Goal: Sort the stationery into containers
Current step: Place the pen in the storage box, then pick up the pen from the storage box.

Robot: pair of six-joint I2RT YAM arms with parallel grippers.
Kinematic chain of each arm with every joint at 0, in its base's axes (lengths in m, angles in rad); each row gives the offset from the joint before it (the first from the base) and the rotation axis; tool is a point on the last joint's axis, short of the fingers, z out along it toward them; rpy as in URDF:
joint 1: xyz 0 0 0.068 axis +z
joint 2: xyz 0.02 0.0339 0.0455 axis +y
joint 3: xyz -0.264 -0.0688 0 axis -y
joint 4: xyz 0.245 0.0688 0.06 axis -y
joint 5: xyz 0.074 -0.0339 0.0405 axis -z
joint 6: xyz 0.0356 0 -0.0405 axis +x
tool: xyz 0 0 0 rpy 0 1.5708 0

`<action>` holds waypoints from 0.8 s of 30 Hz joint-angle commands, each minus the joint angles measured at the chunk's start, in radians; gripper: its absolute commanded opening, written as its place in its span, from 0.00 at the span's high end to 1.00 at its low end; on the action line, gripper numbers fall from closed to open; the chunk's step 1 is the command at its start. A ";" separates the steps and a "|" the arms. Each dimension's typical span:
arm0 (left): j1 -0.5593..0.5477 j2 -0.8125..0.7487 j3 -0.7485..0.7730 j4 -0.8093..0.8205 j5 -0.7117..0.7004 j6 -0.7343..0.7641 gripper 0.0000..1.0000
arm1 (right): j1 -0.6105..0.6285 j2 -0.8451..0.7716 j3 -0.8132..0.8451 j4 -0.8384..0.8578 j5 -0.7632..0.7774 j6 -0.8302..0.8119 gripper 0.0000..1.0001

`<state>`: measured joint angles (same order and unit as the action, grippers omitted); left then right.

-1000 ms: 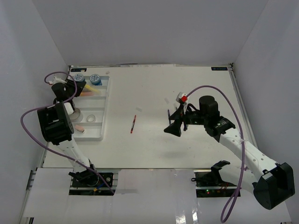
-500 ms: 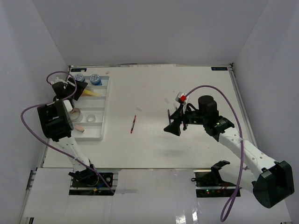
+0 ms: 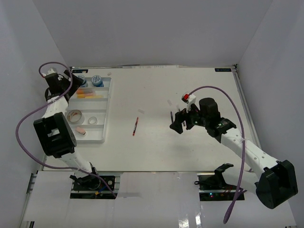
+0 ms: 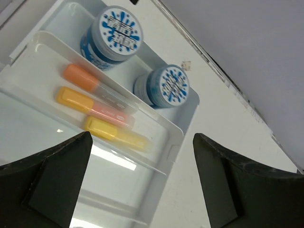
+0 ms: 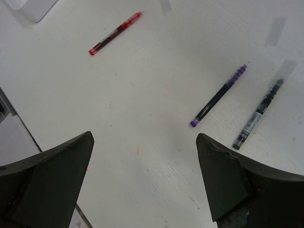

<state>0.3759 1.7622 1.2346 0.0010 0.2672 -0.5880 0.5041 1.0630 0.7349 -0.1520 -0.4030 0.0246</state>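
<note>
The white tray [image 3: 105, 110] lies at the table's left. Its far compartment holds two blue-white tubs [image 4: 115, 35] [image 4: 168, 85]. The compartment beside it holds an orange marker [image 4: 80, 76], a yellow-pink one [image 4: 90, 105] and a yellow one [image 4: 114, 132]. A tan tape roll [image 3: 74, 115], a small clear roll [image 3: 93, 120] and a pink eraser [image 3: 80, 130] lie in nearer compartments. My left gripper [image 4: 142, 136] hangs open and empty above the tray's far part. A red pen [image 5: 115, 33], a purple pen [image 5: 219, 96] and a dark pen [image 5: 259, 114] lie on the table. My right gripper [image 5: 145, 137] is open above the table, near the purple pen.
White walls enclose the table on three sides. The red pen [image 3: 136, 126] lies alone mid-table, between the tray and my right gripper [image 3: 178, 122]. A tray corner [image 5: 28, 9] shows at the top left of the right wrist view.
My left gripper has opened and pulled up. The right gripper has tilted and shifted slightly.
</note>
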 commanded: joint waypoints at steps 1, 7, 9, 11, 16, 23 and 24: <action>-0.052 -0.162 0.032 -0.173 -0.063 0.066 0.02 | -0.003 0.028 0.020 -0.011 0.125 0.052 0.05; -0.225 -0.321 -0.044 -0.302 -0.114 0.143 0.02 | 0.040 0.107 0.029 -0.006 0.203 0.110 0.03; -0.301 -0.354 -0.075 -0.314 -0.109 0.163 0.02 | 0.056 0.138 0.032 -0.003 0.251 0.132 0.03; -0.377 -0.386 -0.110 -0.325 -0.112 0.175 0.02 | 0.079 0.169 0.037 -0.001 0.294 0.146 0.02; -0.534 -0.428 -0.167 -0.322 -0.117 0.235 0.02 | 0.131 0.251 0.063 0.003 0.398 0.196 0.00; -0.577 -0.428 -0.225 -0.303 -0.126 0.248 0.02 | 0.160 0.399 0.141 -0.001 0.559 0.245 0.20; -0.577 -0.429 -0.227 -0.303 -0.126 0.249 0.02 | 0.162 0.413 0.153 -0.004 0.569 0.247 0.21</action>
<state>-0.1970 1.3743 1.0222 -0.3077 0.1608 -0.3584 0.6605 1.4422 0.8265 -0.1661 0.0708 0.2363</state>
